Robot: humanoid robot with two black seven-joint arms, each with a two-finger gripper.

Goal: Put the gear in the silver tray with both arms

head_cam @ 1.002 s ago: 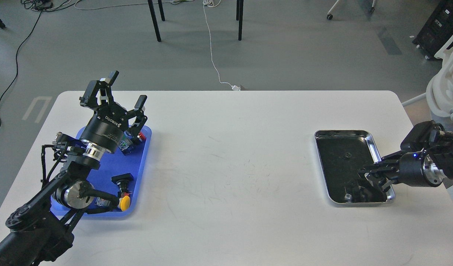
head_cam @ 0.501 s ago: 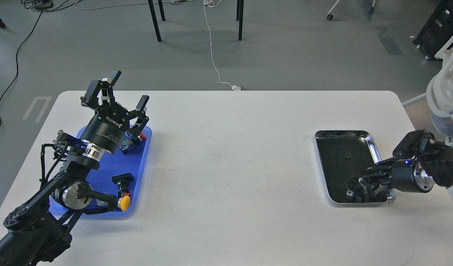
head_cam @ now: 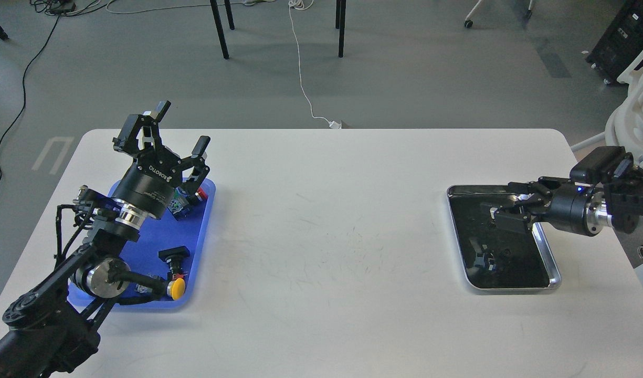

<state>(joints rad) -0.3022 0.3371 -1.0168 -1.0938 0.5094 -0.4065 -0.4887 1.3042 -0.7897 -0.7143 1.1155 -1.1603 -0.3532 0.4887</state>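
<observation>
The silver tray [head_cam: 546,251] lies at the right of the white table, its dark inner surface full of reflections. My right gripper [head_cam: 505,203] hovers over the tray's far half with its fingers apart and nothing visible between them. A small dark piece [head_cam: 483,259] shows in the tray's near left part; I cannot tell whether it is the gear or a reflection. My left gripper [head_cam: 182,127] is open and empty, raised above the far end of the blue tray [head_cam: 148,247].
The blue tray holds several small parts, among them a yellow-capped button [head_cam: 178,288], a black-capped switch [head_cam: 175,254] and a red piece [head_cam: 199,195]. My left arm's elbow covers its near left part. A white machine [head_cam: 633,126] stands off the table's right edge.
My right gripper has lifted from the near right corner of the silver tray and moved towards its far half. My left arm has barely moved.
</observation>
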